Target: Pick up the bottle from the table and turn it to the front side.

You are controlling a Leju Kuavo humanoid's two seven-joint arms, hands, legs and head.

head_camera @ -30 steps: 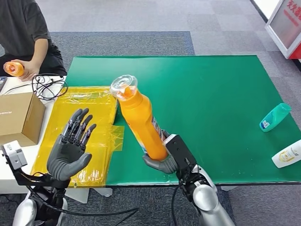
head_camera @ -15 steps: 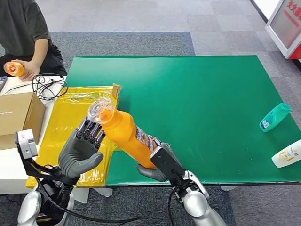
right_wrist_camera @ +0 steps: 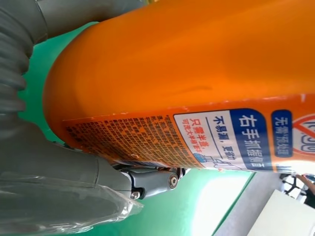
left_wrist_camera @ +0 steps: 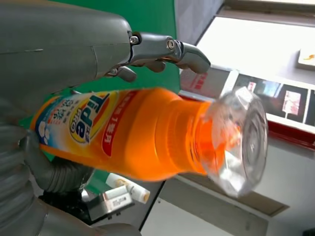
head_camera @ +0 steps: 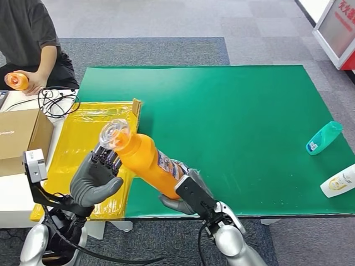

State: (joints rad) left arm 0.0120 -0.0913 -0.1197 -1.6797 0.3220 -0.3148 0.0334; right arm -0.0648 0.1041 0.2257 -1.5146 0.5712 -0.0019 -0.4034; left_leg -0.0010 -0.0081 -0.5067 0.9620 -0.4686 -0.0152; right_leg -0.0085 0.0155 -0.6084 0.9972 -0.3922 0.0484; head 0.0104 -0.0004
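An orange bottle [head_camera: 144,160] with a clear cap is held off the green table mat [head_camera: 251,122], tilted with its cap toward my left. My right hand [head_camera: 186,195] grips it at the base; in the right wrist view the bottle [right_wrist_camera: 185,64] lies against the right hand [right_wrist_camera: 55,172] with its back label showing. My left hand [head_camera: 94,178] stands palm up beside the neck, its fingers straight behind the cap. In the left wrist view the bottle [left_wrist_camera: 122,132] crosses in front of the left hand [left_wrist_camera: 74,44], and the front label shows. The fingers are not wrapped around it.
A yellow plastic bag [head_camera: 79,138] lies at the table's left, with a cardboard box [head_camera: 21,136] and cables [head_camera: 56,102] beyond it. A seated person [head_camera: 29,39] holds an orange object at the far left. A teal bottle [head_camera: 324,137] and a white bottle [head_camera: 339,182] lie at the right edge.
The right hand has tipped the bottle lower and leftward, toward my left hand. The left hand has moved in to the bottle's neck.
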